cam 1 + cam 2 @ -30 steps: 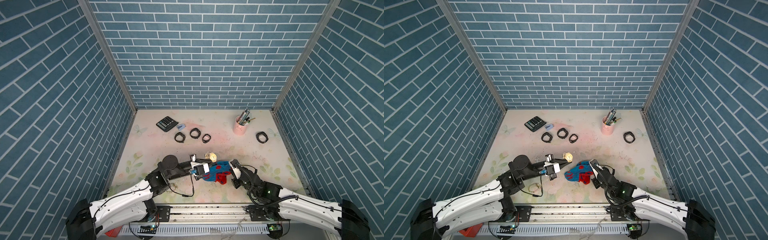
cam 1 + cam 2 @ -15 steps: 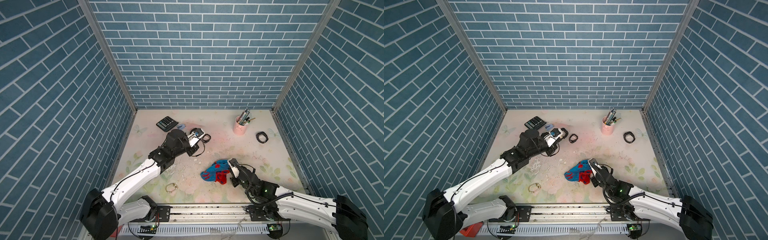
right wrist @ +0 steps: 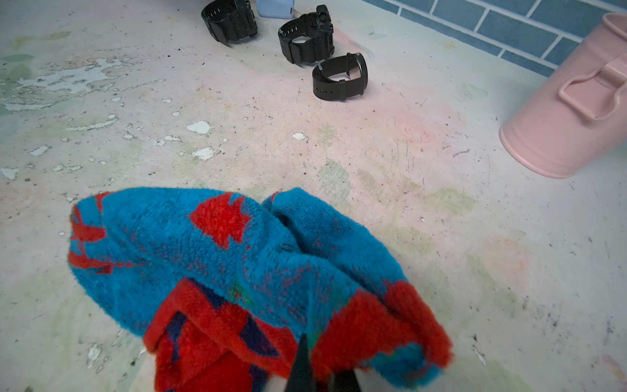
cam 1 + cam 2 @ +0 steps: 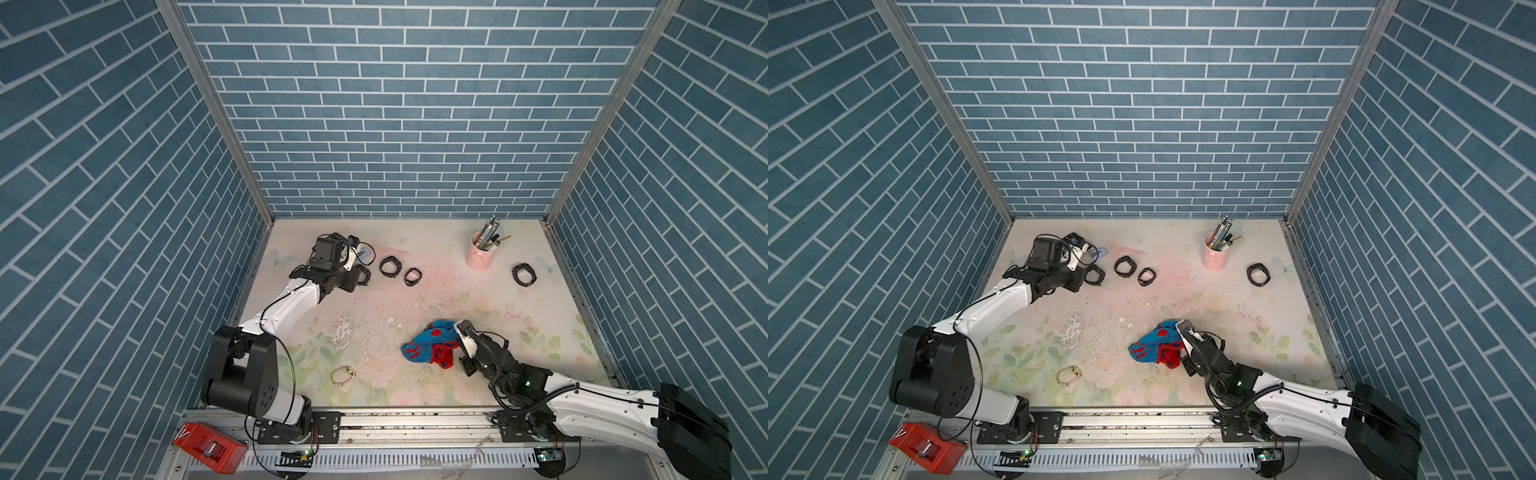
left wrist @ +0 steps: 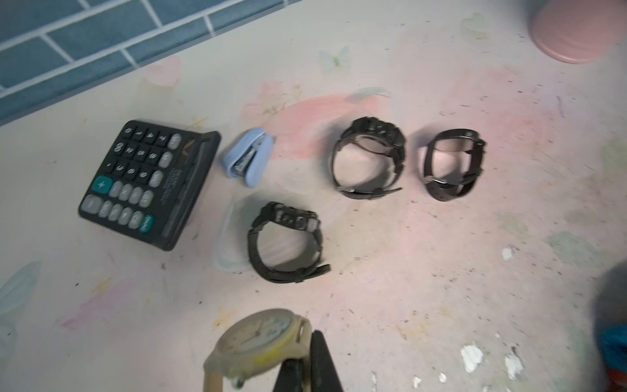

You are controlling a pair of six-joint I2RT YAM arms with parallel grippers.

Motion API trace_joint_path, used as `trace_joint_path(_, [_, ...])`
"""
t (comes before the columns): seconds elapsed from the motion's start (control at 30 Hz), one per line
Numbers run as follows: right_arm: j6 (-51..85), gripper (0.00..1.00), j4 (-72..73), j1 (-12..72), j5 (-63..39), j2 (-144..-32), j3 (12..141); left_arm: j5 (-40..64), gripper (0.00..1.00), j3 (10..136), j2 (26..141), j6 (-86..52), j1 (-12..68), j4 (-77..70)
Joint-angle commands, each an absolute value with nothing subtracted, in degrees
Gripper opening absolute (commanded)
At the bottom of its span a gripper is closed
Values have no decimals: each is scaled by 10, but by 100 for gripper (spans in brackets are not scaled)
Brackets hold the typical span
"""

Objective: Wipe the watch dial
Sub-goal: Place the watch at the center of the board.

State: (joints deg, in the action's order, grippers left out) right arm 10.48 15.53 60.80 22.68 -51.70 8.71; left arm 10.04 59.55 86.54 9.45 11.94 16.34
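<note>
Watch (image 4: 343,376) is held in the left gripper, upper left in both top views. Left gripper (image 4: 354,251): closed on the watch, upper left of the table. Right gripper (image 4: 461,330): clamped on the cloth (image 4: 428,347), lower right
</note>
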Motion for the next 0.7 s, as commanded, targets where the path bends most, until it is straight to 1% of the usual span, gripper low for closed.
trace_joint_path(0.0, [108,0,182,606,228,-507,75,108,0,620,902,85,89,192])
trace_joint_path(0.1, [108,0,183,606,227,-519,79,104,0,638,944,92,80,193])
trace_joint_path(0.27, [119,0,175,605,192,-547,89,97,0,690,1007,97,74,228])
trace_joint_path(0.57, [116,0,180,606,199,-575,97,110,1,689,1071,97,34,208])
trace_joint_path(0.67, [118,0,172,605,195,-585,102,114,4,691,1091,98,30,208])
